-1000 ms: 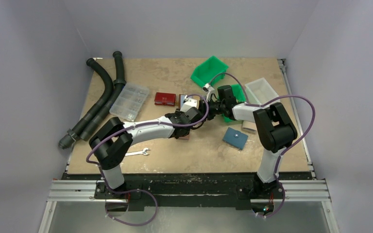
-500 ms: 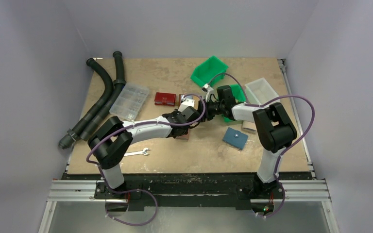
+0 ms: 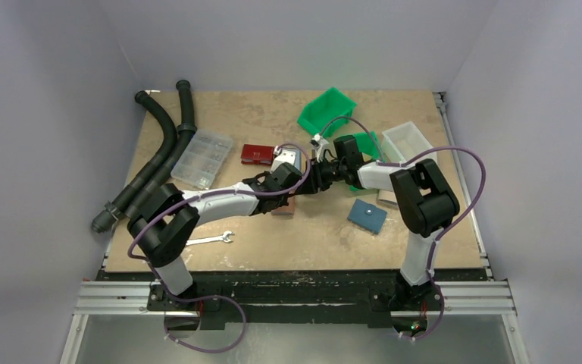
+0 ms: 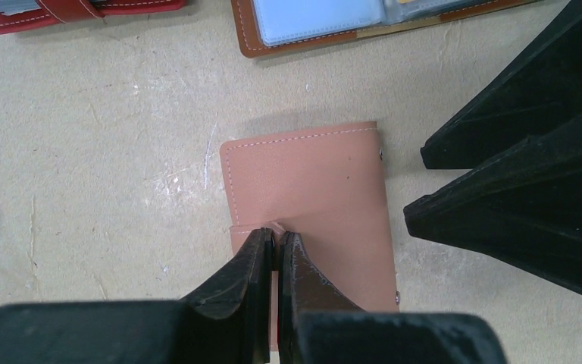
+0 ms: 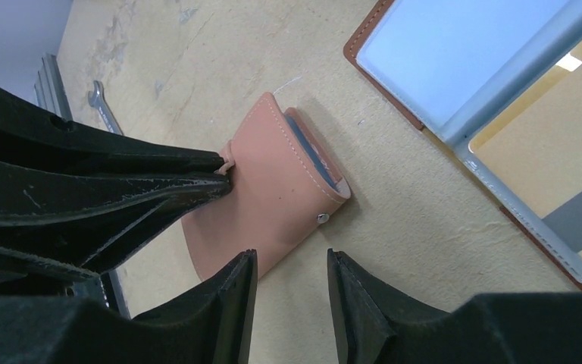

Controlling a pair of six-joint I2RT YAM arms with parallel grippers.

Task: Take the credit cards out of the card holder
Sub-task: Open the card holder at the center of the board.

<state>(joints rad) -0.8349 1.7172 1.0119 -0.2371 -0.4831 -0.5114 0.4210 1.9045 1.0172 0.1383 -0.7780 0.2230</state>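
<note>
My left gripper (image 4: 276,236) has its two fingers pinched shut on the small tab (image 4: 275,225) of the pink card holder (image 4: 303,182). The holder lies flat on the table (image 4: 83,167), about the middle of it. My right gripper (image 5: 292,262) hangs just right of the holder with its fingers partway apart and nothing between them. I count one pink holder with two metal snap studs (image 4: 381,152) along its right edge. At the holder's far edge a single grey-blue card edge (image 5: 318,155) peeks out. How many cards sit inside I cannot tell. Farther off lie one open brown wallet (image 4: 244,30) with light blue sleeves and one red wallet (image 4: 83,11), both cut off by the wrist view. From above I count two green bins (image 3: 326,110), one white bin (image 3: 409,140), one blue pouch (image 3: 367,215), one clear organiser box (image 3: 203,158), two black hoses (image 3: 163,144) and one wrench (image 3: 214,240). In that view my arms cover most of the holder.
</note>
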